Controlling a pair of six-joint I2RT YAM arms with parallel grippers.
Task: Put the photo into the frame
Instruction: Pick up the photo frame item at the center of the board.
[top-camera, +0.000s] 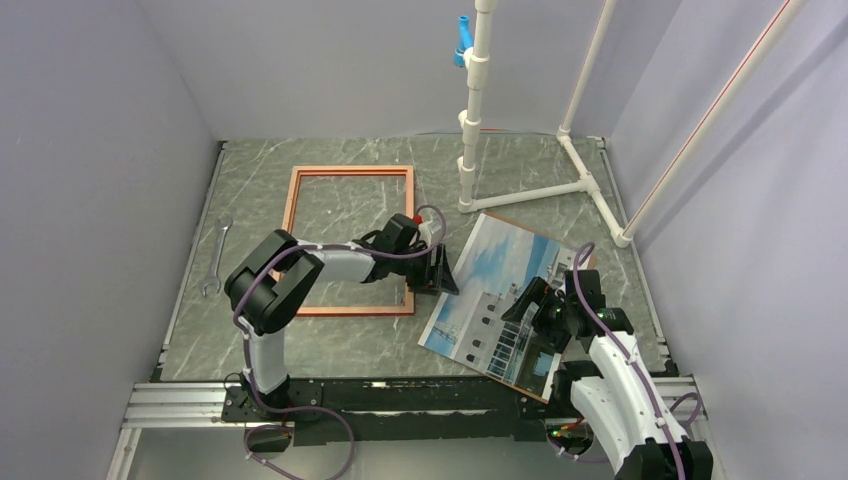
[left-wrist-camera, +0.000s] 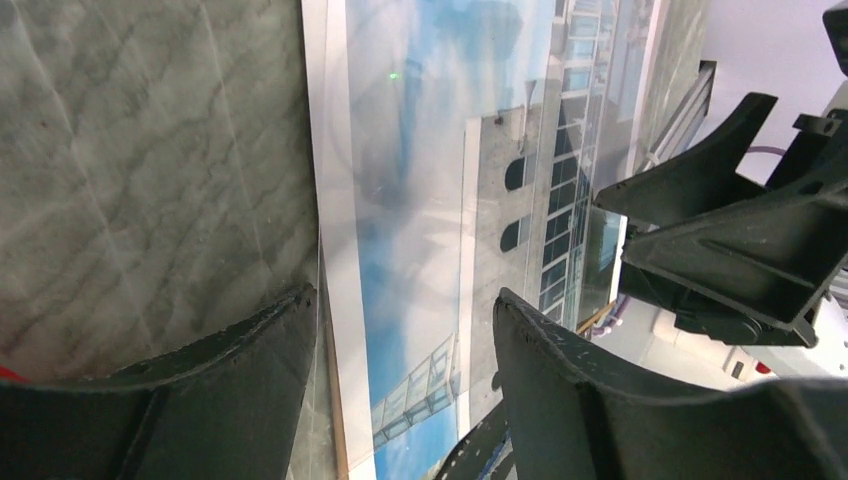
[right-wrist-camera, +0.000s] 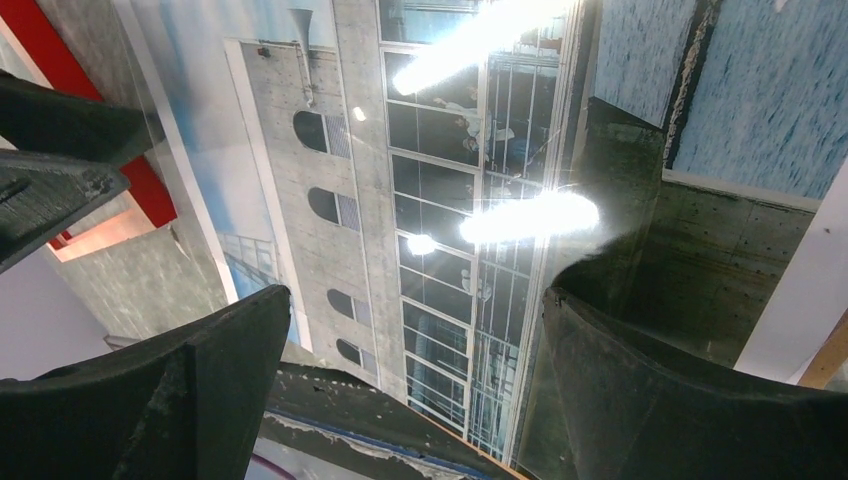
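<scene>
Marble tabletop, frame lying flat, photo beside it, left tool gaping, right tool wide.

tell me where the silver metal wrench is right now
In the top view, the silver metal wrench lies flat near the left edge of the grey marbled table, just left of the thin orange-brown rectangular frame and not touching it.

In the top view, bare table lay open at lower centre, below the frame, and inside the frame's upper half. The white pipe stand blocked the upper right; a wrench lay along the left edge. Right of centre, the photo covered the surface, the left gripper and right gripper crowding close over it, little room between them.
</scene>
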